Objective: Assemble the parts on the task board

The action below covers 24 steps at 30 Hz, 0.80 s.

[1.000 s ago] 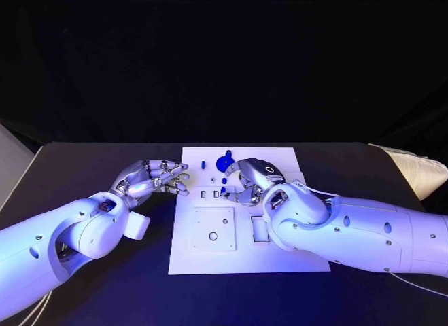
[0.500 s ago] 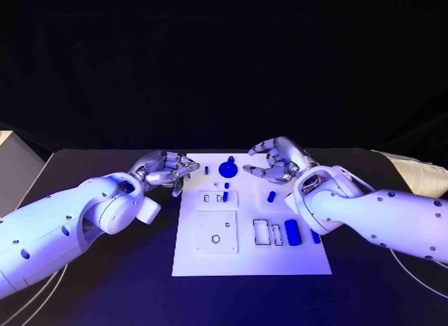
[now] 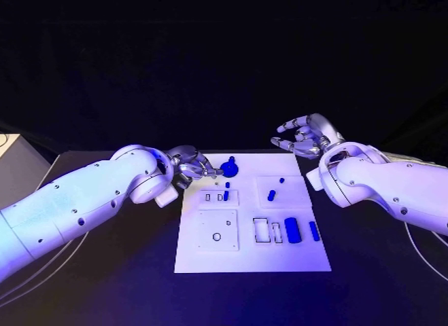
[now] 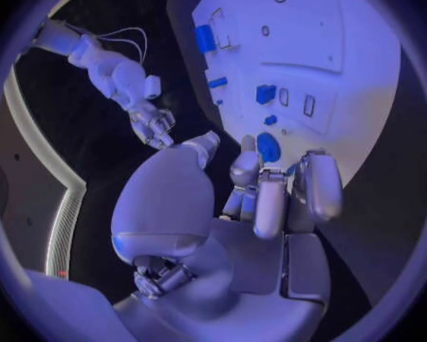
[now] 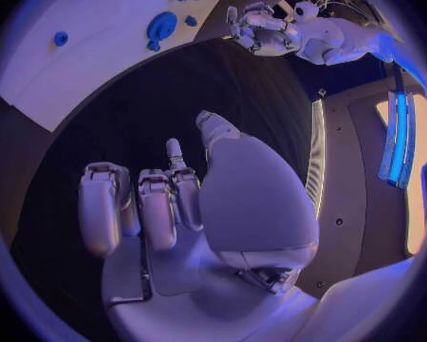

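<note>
Left hand (image 3: 190,165) now sits at the far-left edge of the task board (image 3: 253,261). A second ago it hovered close by, beside the board's far-left corner; it has since moved only a little. Fingers are curled in. The left wrist view shows nothing between them; fingertips (image 4: 248,146) point at the round blue part (image 3: 230,165) and stop just short of it. Contact: cannot tell.

Board contents, left to right, with the whole picture shifted between frames, so the camera has moved:
- round blue part at the far-left corner, just beside the left hand;
- small blue peg (image 3: 226,194) standing in the left inset block;
- short blue piece (image 3: 270,195) on the far-right inset;
- blue cylinder (image 3: 292,229) and slim blue bar (image 3: 314,231) lying side by side on the near-right area.

Right hand (image 3: 304,138) has lifted off the board. A second ago it was low over the middle, covering the parts; now it is raised beyond the far-right corner, well apart from every part. Fingers loosely curled, empty in the right wrist view.

Judgement: the right hand has finished or abandoned its last contact and cleared the field. The left hand appears to be lining up on the round part. Several pieces lie loose, so assembly looks early.
</note>
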Tool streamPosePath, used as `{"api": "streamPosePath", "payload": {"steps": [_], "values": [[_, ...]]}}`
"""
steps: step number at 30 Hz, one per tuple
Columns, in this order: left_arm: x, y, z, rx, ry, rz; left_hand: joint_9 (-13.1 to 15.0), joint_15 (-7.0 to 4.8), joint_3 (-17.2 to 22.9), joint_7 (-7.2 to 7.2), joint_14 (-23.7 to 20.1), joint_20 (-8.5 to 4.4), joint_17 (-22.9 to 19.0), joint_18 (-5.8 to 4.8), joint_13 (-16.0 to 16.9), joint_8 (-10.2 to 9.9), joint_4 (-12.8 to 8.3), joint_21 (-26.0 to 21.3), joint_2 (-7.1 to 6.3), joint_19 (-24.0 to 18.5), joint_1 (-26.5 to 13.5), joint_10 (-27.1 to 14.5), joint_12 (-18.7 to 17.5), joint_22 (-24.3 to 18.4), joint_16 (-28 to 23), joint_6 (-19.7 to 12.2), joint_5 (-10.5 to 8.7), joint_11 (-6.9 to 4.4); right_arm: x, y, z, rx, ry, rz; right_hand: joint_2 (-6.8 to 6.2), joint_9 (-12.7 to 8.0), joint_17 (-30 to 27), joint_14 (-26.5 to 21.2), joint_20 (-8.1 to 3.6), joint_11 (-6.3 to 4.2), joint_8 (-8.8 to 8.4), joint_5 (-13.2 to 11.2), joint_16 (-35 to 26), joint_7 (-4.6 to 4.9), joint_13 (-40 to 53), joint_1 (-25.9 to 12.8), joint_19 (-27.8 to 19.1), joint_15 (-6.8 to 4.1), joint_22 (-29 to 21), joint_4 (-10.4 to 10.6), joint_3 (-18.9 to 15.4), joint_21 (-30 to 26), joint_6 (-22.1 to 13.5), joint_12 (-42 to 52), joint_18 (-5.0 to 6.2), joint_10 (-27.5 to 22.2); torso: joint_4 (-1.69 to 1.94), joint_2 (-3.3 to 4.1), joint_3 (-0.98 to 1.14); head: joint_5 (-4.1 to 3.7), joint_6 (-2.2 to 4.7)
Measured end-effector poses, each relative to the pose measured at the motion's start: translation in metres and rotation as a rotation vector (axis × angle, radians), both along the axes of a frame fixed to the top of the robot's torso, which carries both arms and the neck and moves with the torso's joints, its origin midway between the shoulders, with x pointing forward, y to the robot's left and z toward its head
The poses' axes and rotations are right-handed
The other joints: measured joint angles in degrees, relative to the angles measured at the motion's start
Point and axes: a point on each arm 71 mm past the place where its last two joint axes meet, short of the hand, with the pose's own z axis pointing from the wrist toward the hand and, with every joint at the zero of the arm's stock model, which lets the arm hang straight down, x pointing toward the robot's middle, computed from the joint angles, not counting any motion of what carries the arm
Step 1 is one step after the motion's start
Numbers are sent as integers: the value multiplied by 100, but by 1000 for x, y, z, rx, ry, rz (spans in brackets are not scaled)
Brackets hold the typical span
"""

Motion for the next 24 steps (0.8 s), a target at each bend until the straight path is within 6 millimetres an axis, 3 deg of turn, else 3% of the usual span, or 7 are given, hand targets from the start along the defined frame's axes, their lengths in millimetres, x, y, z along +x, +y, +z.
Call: {"api": "streamPosePath", "payload": {"steps": [9, 19, 22, 24], "values": [[12, -22, -4, 223, 30, -46, 9, 0, -306, -7, 0, 11, -1, 1, 77, -67, 29, 88, -40, 30, -550, 54, 55, 129, 15, -52, 0, 9, 10, -3, 3, 8, 15, -10, 0, 0, 0, 0, 0, 0, 0, 44, 0, 0, 0, 0, 0, 0, -1, -16, 16, 0, 0, 0, 0, 0, -14, -31, 46, -21, -43], [17, -36, -3, 328, 39, -82, 29, 0, -533, -7, 0, 11, -1, 1, 100, -89, 24, 110, -31, 30, -722, 53, 54, 169, 15, -52, 0, 10, 13, -1, 3, 6, 27, -5, 0, 0, 0, 0, 0, 0, 0, 90, 0, 0, -1, 0, 0, 0, -1, 0, 32, 0, 0, 0, 0, 0, -17, -23, 59, -48, -40], [17, -39, -3, 347, 42, -93, 29, 0, -548, -7, -1, 11, -1, -89, 97, -89, 40, 110, -30, 30, -722, 53, 54, 179, 34, -52, 0, 11, 14, -1, 2, 5, 29, -4, -1, 0, 0, 0, 0, -1, 0, 90, 0, 0, -1, 0, 0, 0, 3, 0, 32, 0, 0, 0, 0, 0, -12, -19, 58, -65, -37], [17, -41, -3, 357, 45, -101, 36, 0, -559, -7, -1, 11, -1, -88, 91, -89, 29, 117, -30, 30, -722, 52, 54, 187, 38, -52, 0, 11, 14, 0, 2, 5, 31, -3, 0, 0, 0, 0, 0, -1, 0, 90, 0, 0, -1, 0, 0, 0, 3, 0, 32, 0, 0, 0, 0, 0, -5, -18, 57, -75, -37]]}}
